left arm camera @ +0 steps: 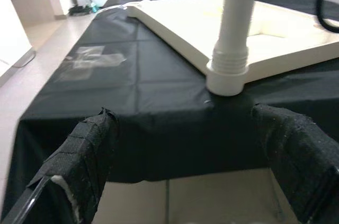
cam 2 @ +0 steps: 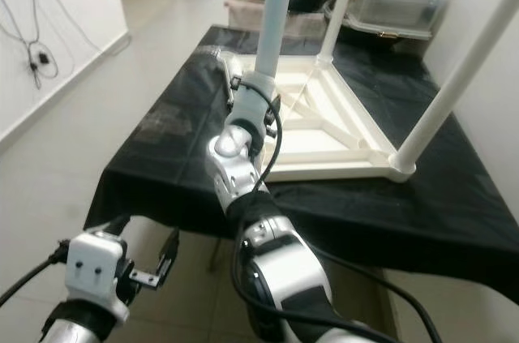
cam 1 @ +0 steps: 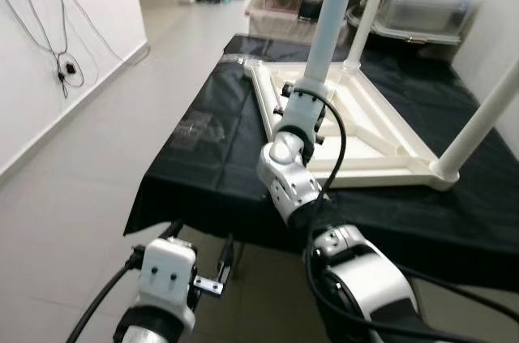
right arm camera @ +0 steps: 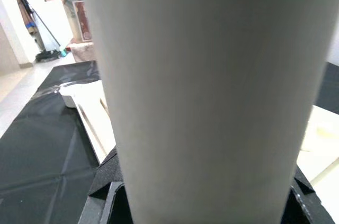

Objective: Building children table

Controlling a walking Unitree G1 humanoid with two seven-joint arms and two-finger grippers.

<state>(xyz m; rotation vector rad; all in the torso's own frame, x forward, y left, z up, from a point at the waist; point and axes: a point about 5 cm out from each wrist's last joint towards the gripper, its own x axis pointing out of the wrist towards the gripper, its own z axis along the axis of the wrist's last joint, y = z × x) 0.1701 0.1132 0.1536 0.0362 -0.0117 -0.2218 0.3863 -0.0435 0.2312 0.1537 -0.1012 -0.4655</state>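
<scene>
- You have a cream-white tabletop [cam 1: 366, 137] lying upside down, its legs [cam 1: 331, 23] plain white.
- The cloth [cam 1: 207, 156] under it is solid black, with a glossy sheen where light hits.
- Your right arm [cam 1: 288, 166] reads silver with black cabling; its gripper [right arm camera: 201, 197] pads are black.
- The left gripper [left arm camera: 185, 166] fingers [left arm camera: 87, 150] are matte black, textured wrap.
- The floor [cam 1: 89, 173] is pale grey tile, the wall [cam 1: 49, 27] white.
- A black cable [cam 1: 65, 59] hangs against that wall.

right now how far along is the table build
Done: three legs stand in the upside-down tabletop. In hand: the right gripper is shut on the near leg well above its corner socket. Left: the fourth corner is bare. The left gripper hangs open just off the table edge, above the top's height.
</scene>
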